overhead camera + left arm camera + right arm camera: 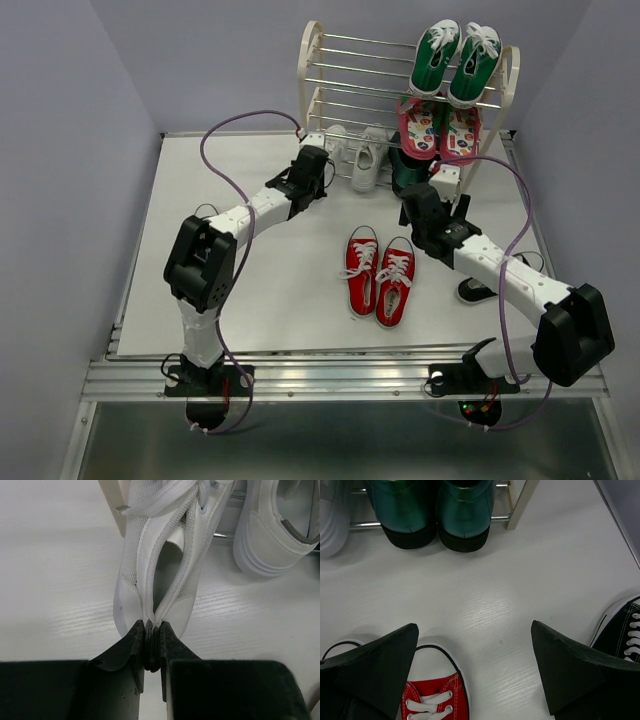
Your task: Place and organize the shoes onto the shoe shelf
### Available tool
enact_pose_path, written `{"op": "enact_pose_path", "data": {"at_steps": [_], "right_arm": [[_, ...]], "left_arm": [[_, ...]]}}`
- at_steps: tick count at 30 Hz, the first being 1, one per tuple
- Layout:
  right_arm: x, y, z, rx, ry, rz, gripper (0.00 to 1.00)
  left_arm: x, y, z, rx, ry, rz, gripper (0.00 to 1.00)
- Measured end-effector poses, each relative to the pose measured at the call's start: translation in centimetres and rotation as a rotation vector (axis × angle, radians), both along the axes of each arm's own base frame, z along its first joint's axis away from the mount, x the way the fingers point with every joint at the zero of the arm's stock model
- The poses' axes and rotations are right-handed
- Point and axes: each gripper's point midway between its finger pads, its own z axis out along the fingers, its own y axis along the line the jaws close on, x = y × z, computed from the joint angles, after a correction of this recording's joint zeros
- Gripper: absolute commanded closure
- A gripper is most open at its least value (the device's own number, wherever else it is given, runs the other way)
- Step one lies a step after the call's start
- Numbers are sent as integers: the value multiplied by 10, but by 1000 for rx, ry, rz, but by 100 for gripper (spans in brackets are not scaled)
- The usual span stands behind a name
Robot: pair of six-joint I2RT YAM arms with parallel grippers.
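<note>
Top external is showing the red pair lying on the table before the shoe shelf. Left wrist is showing the left gripper pinching the heel of a white shoe at the shelf's foot. Right wrist is showing the right gripper hanging wide open, empty, above the table

The shoe shelf stands at the far edge of the table. Its top tier holds a pair of sneakers on the right, a second pair just below. At its foot, right, a pair of shoes; left of those, two sneakers, the leftmost sneaker held by its heel in the left gripper. Before the shelf, mid-table, a canvas pair sits side by side; right of it, a lone sneaker partly under the right arm
</note>
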Motion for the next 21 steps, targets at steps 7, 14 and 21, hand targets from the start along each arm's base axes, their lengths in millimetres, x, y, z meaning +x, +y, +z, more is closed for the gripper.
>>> {"op": "enact_pose_path", "data": {"at_steps": [7, 14, 21], "right_arm": [[5, -2, 1, 18, -10, 0, 0], [8, -4, 1, 29, -24, -7, 0], [5, -7, -12, 18, -1, -1, 0]], "left_arm": [[18, -11, -4, 3, -5, -20, 100], [33, -18, -5, 2, -23, -6, 100], [54, -27, -5, -3, -50, 12, 100]]}}
